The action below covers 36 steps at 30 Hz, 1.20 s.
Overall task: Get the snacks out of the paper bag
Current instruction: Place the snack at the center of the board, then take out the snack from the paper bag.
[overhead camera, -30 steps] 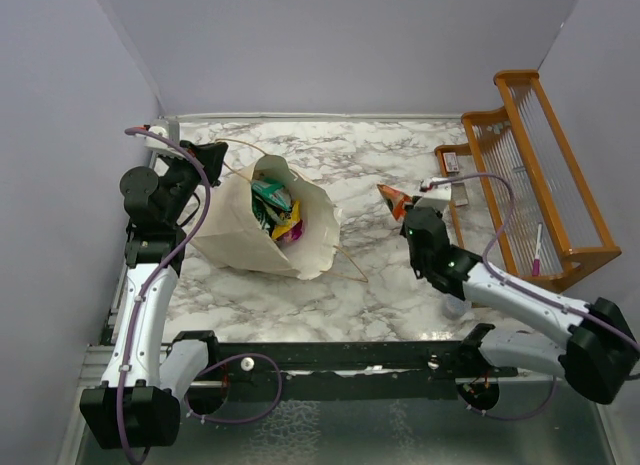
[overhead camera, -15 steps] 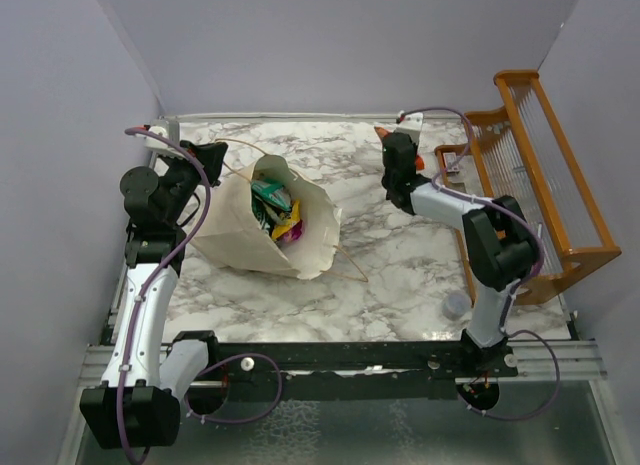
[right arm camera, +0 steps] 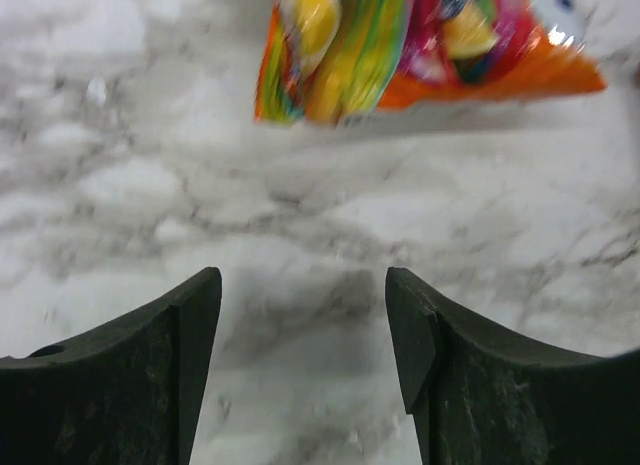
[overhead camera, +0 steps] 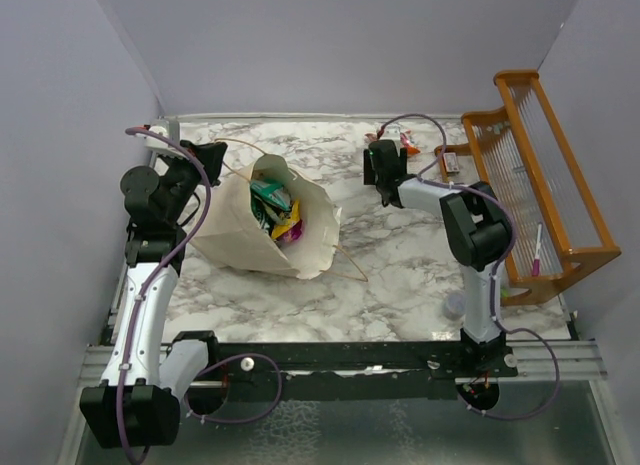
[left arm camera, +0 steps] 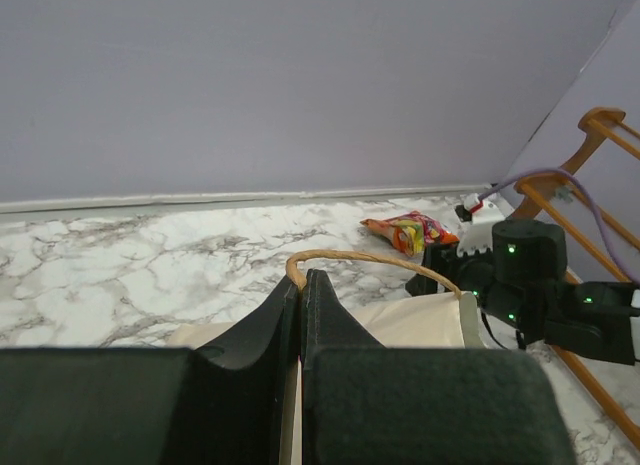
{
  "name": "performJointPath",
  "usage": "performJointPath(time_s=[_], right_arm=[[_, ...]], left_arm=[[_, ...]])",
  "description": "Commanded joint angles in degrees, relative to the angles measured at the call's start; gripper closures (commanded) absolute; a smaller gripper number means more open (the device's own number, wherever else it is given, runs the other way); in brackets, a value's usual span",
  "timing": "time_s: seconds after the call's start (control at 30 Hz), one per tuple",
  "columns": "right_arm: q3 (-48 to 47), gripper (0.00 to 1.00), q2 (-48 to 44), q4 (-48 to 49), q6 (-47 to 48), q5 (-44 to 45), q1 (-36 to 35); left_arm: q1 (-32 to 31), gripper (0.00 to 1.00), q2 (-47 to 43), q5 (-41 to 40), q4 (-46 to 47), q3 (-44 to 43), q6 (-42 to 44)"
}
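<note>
Far across the marble table (overhead camera: 400, 255), the right arm (overhead camera: 470, 225) stretches from its base at the near edge to the back of the work surface, its elbow raised and its forearm angled left along the rear. The right gripper (right arm camera: 303, 325) points down at the stone with both fingers (right arm camera: 175, 365) spread wide and nothing between them. A red-orange candy pack (right arm camera: 420, 45) lies flat on the marble just beyond the fingertips, clear of them. Seen from above, the pack sits near the back edge of the table, not far from the orange wooden rack (overhead camera: 560, 185) that runs along the right side.

On the opposite side, the left arm (overhead camera: 140, 315) rises along the left edge and bends inward. The left gripper (left arm camera: 301, 280) is pressed together on a thin tan loop handle (left arm camera: 340, 253) of the paper bag (overhead camera: 235, 230). The cream bag sits on the left half of the table with its mouth open to the overhead camera, and snacks (overhead camera: 278, 207) in green, teal and yellow wrappers are visible inside. A small grey cap (overhead camera: 455, 306) rests on the marble near the right arm's base.
</note>
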<state>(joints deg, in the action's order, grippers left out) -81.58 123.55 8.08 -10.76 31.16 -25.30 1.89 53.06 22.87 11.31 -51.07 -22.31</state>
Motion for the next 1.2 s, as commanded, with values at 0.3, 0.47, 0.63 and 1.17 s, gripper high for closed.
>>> performJointPath(time_s=[0.3, 0.47, 0.63, 1.17], right_arm=[[30.9, 0.2, -34.4, -3.5, -8.0, -41.1, -0.1], [42.6, 0.19, -45.2, -0.2, -4.7, -50.8, -0.1], [43.3, 0.18, -56.9, -4.0, -3.2, -52.9, -0.1], [28.8, 0.27, -53.7, 1.3, 21.5, -52.1, -23.7]], left_arm=[[0.0, 1.0, -0.4, 2.2, 2.7, 1.2, 0.5], [-0.2, 1.0, -0.9, 4.8, 4.5, 1.6, 0.3], [-1.2, 1.0, -1.5, 6.1, 4.5, 2.3, 1.4], [-3.1, 1.0, -3.7, 4.6, 4.9, 4.0, 5.5]])
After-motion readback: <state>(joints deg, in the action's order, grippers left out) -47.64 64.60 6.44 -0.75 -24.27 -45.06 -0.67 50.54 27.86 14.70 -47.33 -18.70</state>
